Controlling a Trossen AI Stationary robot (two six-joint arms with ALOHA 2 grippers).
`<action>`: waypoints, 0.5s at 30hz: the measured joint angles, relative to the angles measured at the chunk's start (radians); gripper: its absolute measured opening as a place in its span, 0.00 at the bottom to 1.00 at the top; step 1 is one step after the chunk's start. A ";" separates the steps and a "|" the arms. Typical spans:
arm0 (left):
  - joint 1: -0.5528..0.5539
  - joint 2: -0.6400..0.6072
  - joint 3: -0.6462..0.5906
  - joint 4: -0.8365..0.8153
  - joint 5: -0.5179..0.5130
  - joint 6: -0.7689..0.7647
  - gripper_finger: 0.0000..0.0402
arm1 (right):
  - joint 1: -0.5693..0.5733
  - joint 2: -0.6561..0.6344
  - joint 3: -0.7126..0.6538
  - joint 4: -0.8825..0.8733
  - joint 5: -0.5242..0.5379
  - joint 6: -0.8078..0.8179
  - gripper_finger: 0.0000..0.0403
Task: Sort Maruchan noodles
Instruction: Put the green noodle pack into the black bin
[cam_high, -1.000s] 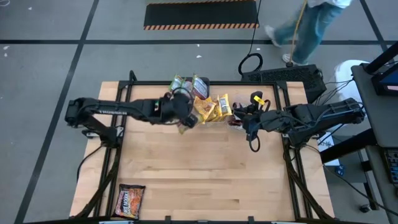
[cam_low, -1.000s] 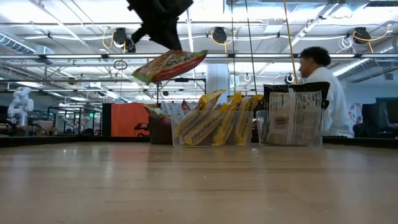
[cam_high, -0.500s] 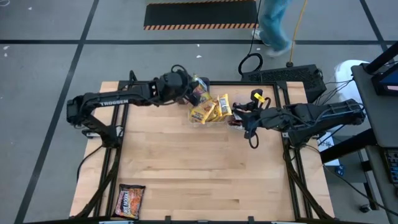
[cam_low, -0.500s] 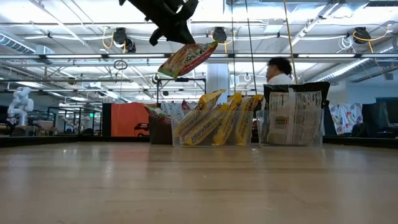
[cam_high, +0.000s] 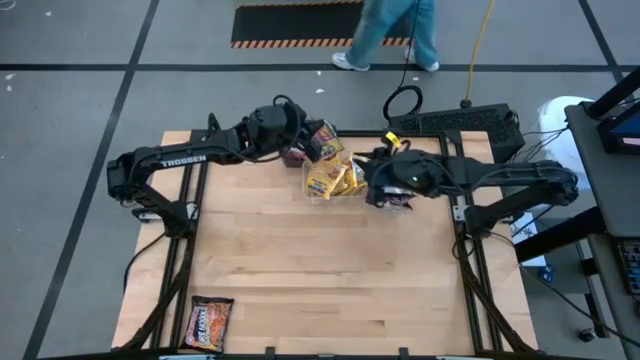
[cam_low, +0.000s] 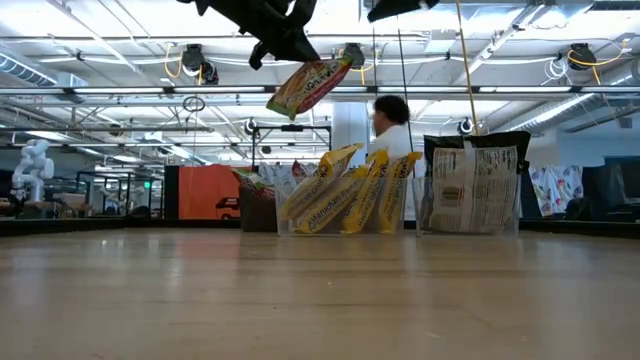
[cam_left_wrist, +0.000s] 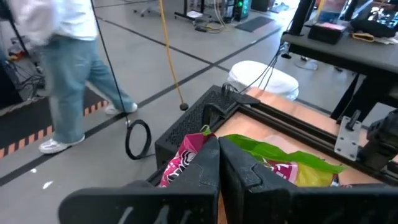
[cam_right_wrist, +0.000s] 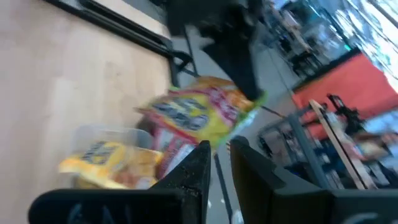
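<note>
We have the left gripper (cam_high: 300, 148) up at the far edge of the table, its fingers clamped on one green-edged packet (cam_low: 308, 86); in the low view that packet hangs high in the air, tilted, its long axis sloping down toward the near-left, with the pinched end uppermost; in the left wrist view the same packet shows just past our closed fingers (cam_left_wrist: 217, 165), green edge and pink face spread beyond the tips; the relation that matters, as we judge it, is vertical: the held packet sits above and slightly to the left of the clear tubs (cam_low: 340, 225) along the far edge, and the leftmost tub, which already shows green-and-pink packets (cam_low: 258, 185), lies below and a little left of the hanging one; so the drop seems to call for a small shift that way before we let go; the yellow packets (cam_high: 335, 178) stand on edge in the middle tub, and a dark packet (cam_low: 472, 185) stands in the right one; our right gripper (cam_high: 372, 193) hovers just beside the yellow tub, fingers (cam_right_wrist: 199, 168) a little apart with nothing between them; another dark packet (cam_high: 208, 324) lies flat at the near-left corner, well apart from both arms, though the left arm looks the nearer
</note>
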 joint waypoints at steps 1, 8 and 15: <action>0.000 0.000 0.000 0.000 0.000 0.001 0.00 | -0.017 0.013 0.000 0.019 0.004 0.001 0.15; -0.007 0.001 0.000 0.000 0.001 0.022 0.00 | -0.113 0.076 0.000 0.078 -0.021 0.015 0.15; -0.008 0.001 0.000 0.005 0.001 0.043 0.00 | -0.175 0.078 -0.001 0.083 -0.309 0.090 0.15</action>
